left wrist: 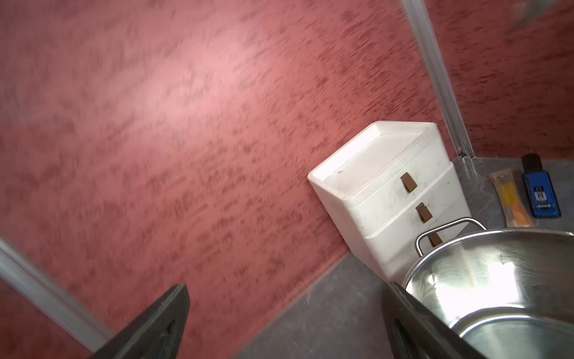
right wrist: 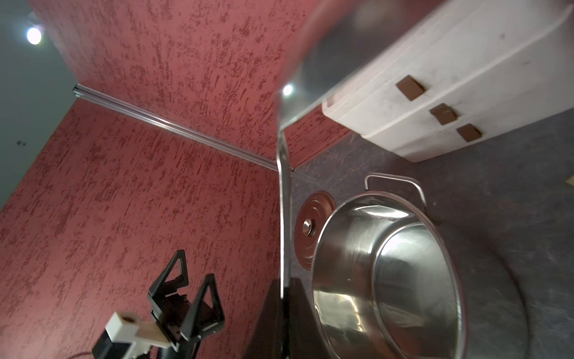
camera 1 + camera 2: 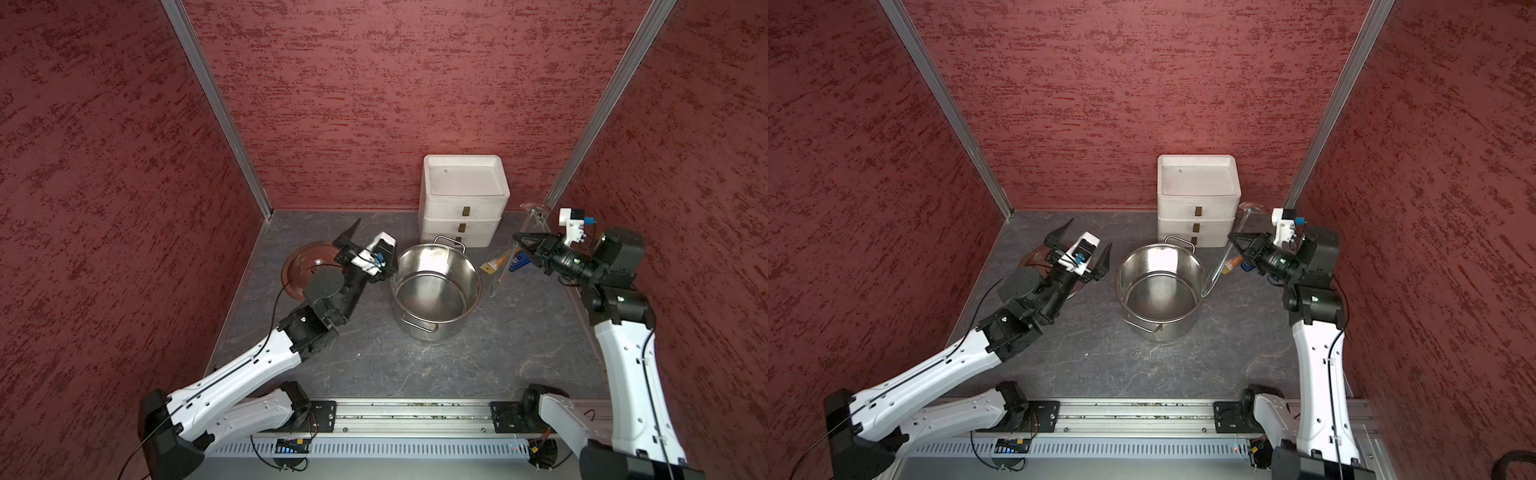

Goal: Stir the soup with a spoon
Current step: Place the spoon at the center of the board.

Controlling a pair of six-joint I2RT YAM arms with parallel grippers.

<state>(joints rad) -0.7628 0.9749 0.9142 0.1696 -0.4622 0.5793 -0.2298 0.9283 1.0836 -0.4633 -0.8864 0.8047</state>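
Left gripper [image 3: 1090,233]: jaws stood wide apart and held nothing, up above the table.
Lid [image 3: 297,266]: lay flat below and behind the left gripper, partly covered by that arm.
Pot [image 3: 471,270]: stood uncovered just beside the left gripper's nearer finger, between the two grippers; no soup showed inside.
Drawer unit [image 3: 463,199]: white, beyond the pot from both grippers, against the back wall.
Spoon [image 2: 284,217]: clamped by its handle in the right gripper, clear of the table, with its bowl up and the free end slanting down near the pot's outer wall.
Right gripper [image 3: 520,240]: fingers pressed together on the spoon handle.
Packet [image 1: 512,202] and blue tool [image 1: 540,192]: lay side by side on the table below the right gripper.
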